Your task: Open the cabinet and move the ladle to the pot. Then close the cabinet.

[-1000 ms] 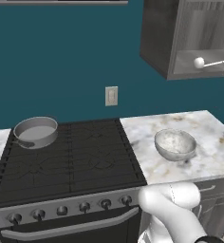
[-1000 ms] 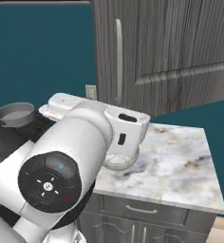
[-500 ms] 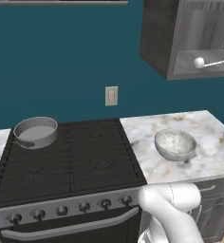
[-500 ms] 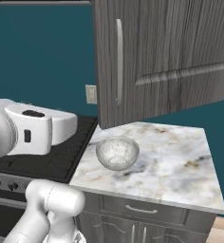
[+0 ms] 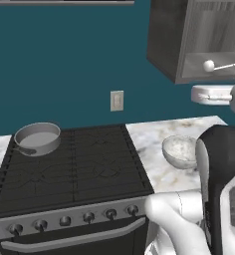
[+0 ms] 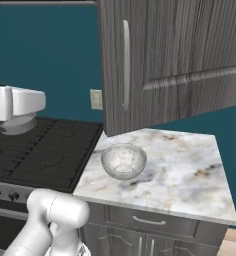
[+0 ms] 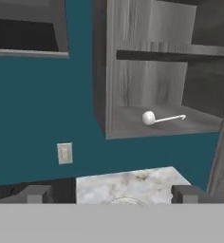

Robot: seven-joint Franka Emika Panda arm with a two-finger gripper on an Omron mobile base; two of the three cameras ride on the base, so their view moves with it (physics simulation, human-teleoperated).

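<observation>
The cabinet (image 5: 165, 40) hangs open at the upper right, its door (image 6: 180, 60) with the silver bar handle (image 6: 125, 65) swung out toward the room. The ladle (image 7: 154, 117) lies on the lower shelf, bowl to the left and handle pointing right; the left base view also shows the ladle (image 5: 221, 65). The pot (image 5: 37, 138) sits on the stove's back left burner. In the hand view my gripper (image 7: 111, 195) is open, its fingertips (image 7: 35, 194) far apart with nothing between them. It faces the shelf from some distance, below the ladle's level.
A translucent speckled bowl (image 5: 179, 151) stands on the marble counter (image 6: 190, 170) under the cabinet. The black stove (image 5: 69, 169) fills the left. A wall outlet (image 5: 117, 100) sits above the stove's back edge. My white arm (image 5: 219, 164) rises at the right.
The arm has swung across: in the right base view it moved left off the bowl, and in the left base view it now rises at the right below the open cabinet.
</observation>
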